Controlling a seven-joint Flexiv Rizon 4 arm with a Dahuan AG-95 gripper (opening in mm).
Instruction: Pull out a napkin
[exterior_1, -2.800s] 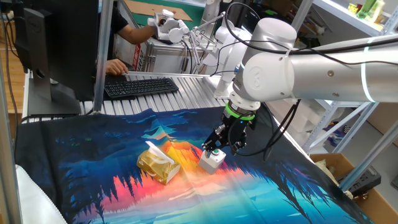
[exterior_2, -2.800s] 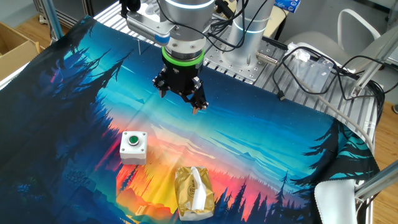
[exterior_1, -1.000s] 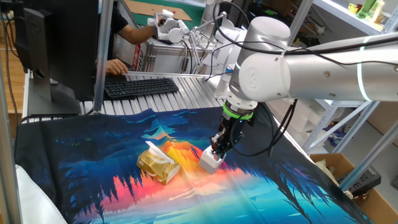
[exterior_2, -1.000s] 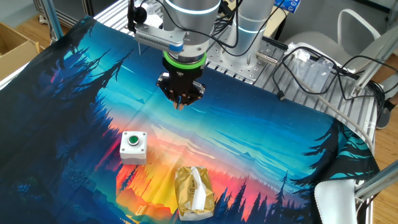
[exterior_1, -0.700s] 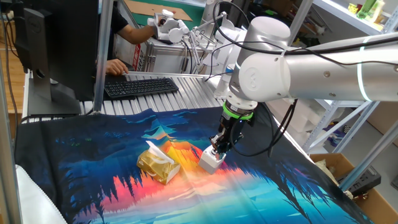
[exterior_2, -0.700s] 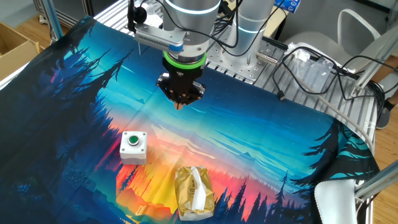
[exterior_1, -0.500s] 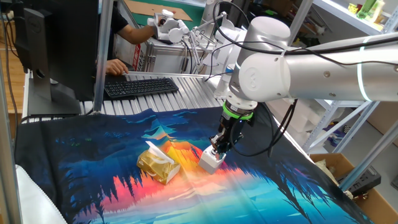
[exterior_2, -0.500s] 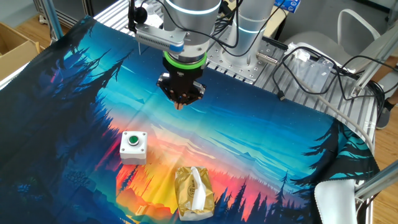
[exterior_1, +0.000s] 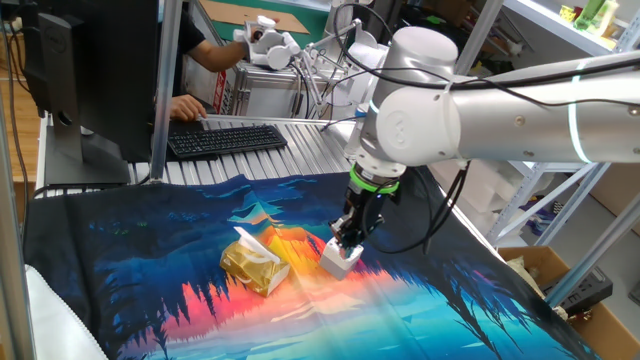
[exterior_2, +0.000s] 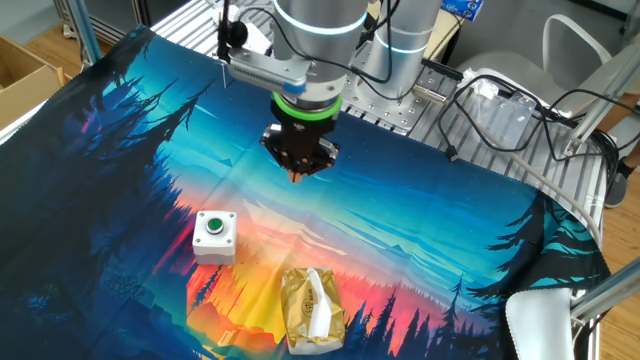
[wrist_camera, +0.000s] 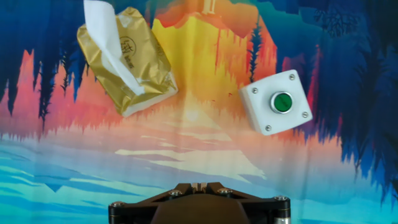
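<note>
The white napkin (wrist_camera: 106, 37) sticks up out of the slot of the shiny golden packet (wrist_camera: 134, 68), which lies on the colourful cloth. It also shows in one fixed view (exterior_1: 246, 239) and in the other fixed view (exterior_2: 318, 300). My gripper (exterior_2: 297, 178) hangs above the cloth, well apart from the packet (exterior_2: 300, 318), with its fingers pressed together and nothing between them. In the hand view the gripper (wrist_camera: 199, 185) sits at the bottom edge and the packet lies at the upper left.
A small white box with a green button (wrist_camera: 276, 102) stands on the cloth to the right of the packet; it also shows in the other fixed view (exterior_2: 214, 235). A keyboard (exterior_1: 225, 138) and a person's hand are on the table, behind the cloth. Cables (exterior_2: 500, 110) lie at the right.
The gripper's fingers, open 2.8 s ago, are now closed. In the last half second the hand has shifted slightly sideways and a little lower over the cloth. The packet and box have not moved.
</note>
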